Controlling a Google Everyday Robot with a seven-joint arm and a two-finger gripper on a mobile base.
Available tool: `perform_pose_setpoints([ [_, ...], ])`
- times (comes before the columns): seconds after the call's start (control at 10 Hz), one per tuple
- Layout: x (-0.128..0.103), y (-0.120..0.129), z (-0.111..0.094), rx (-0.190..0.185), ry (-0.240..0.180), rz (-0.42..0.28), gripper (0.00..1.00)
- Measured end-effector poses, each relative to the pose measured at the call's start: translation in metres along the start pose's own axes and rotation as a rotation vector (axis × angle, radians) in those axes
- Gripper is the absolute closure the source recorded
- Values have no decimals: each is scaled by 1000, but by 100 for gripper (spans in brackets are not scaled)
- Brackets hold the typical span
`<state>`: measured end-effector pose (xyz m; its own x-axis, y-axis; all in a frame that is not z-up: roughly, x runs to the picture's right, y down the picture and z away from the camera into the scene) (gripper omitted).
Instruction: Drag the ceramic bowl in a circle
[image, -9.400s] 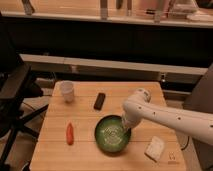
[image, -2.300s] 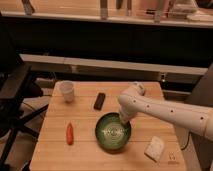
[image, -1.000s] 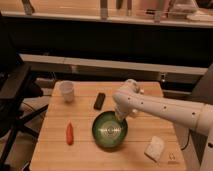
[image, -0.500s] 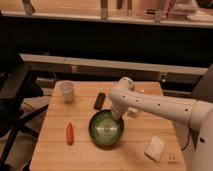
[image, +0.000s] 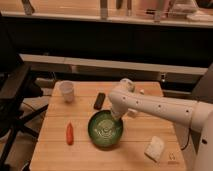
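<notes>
Ceramic bowl (image: 105, 130) has slid left across the counter (image: 55, 150), now mid-counter, nearer the orange carrot (image: 69, 133). Gripper (image: 116, 118) sits at the bowl's right rim; jaws' state: cannot tell. Circle drag appears underway.

Layout around the gripper on the table (image: 55, 150)

Gripper (image: 116, 118) sat at the far-right rim of the ceramic bowl (image: 105, 130). Remote (image: 100, 100) lay just behind-left of it, cup (image: 66, 91) farther left and back, carrot (image: 69, 133) left-front past the bowl, sponge (image: 154, 148) front-right.
</notes>
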<state>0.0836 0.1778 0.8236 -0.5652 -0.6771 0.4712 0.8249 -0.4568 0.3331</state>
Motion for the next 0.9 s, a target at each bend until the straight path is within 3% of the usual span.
perform_pose_setpoints([
  [0.5, -3, -2, 0, 10, 9, -3, 95],
  [0.7, -8, 4, 1, 11, 9, 4, 89],
  [0.9, -6, 2, 1, 12, 12, -5, 93],
])
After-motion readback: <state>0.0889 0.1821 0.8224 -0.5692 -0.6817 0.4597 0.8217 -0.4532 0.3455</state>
